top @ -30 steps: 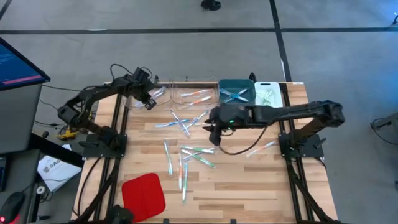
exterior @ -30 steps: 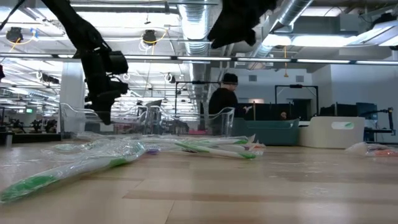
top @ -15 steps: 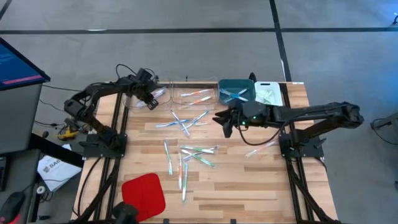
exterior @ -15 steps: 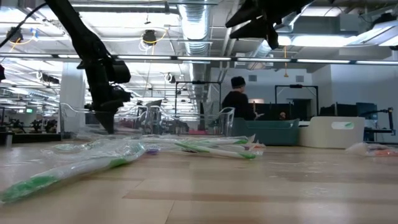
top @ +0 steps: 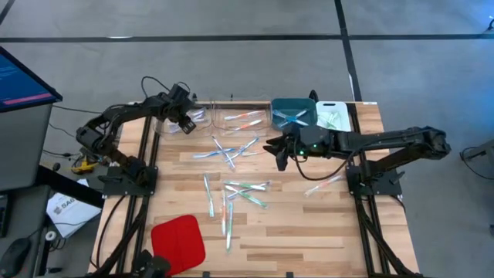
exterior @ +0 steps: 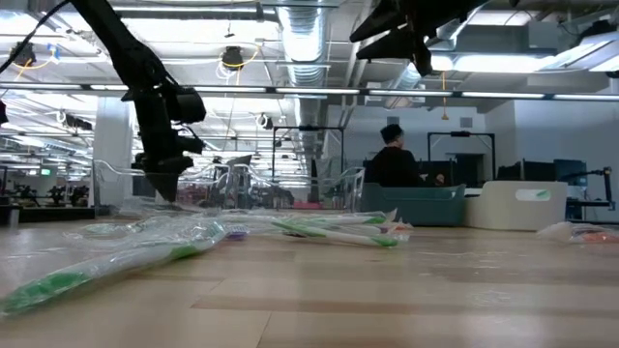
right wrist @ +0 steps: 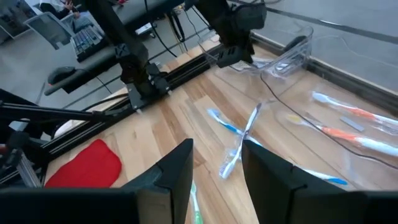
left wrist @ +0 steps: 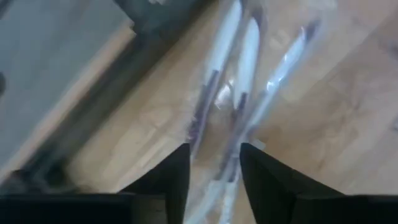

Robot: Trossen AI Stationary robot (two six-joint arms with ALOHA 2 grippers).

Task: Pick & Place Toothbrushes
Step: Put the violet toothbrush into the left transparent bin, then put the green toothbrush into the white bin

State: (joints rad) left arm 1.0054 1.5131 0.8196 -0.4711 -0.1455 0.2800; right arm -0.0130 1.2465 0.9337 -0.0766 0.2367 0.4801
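Note:
Toothbrushes lie scattered mid-table: a crossed pair (top: 229, 151), a cluster (top: 245, 191) and one (top: 324, 184) near the right edge. My left gripper (top: 185, 126) hangs open over the leftmost clear bin (top: 202, 116) at the far left. In its wrist view, three toothbrushes (left wrist: 245, 56) lie in the bin below the fingers (left wrist: 214, 149). My right gripper (top: 279, 152) hovers well above the table, near the teal bin (top: 293, 103). It stands open (right wrist: 217, 146) with nothing between its fingers; the crossed pair (right wrist: 239, 134) lies on the table far beneath.
A second clear bin (top: 241, 108), the teal bin and a white bin (top: 332, 106) line the far edge, each holding toothbrushes. A red pad (top: 179, 241) lies near the front left. In the low view a person (exterior: 392, 164) stands in the room behind.
My right gripper has risen and gone toward the table's right and far edges, nearer the teal bin. My left gripper has dipped a little over the leftmost clear bin. The person behind the table has walked to the right.

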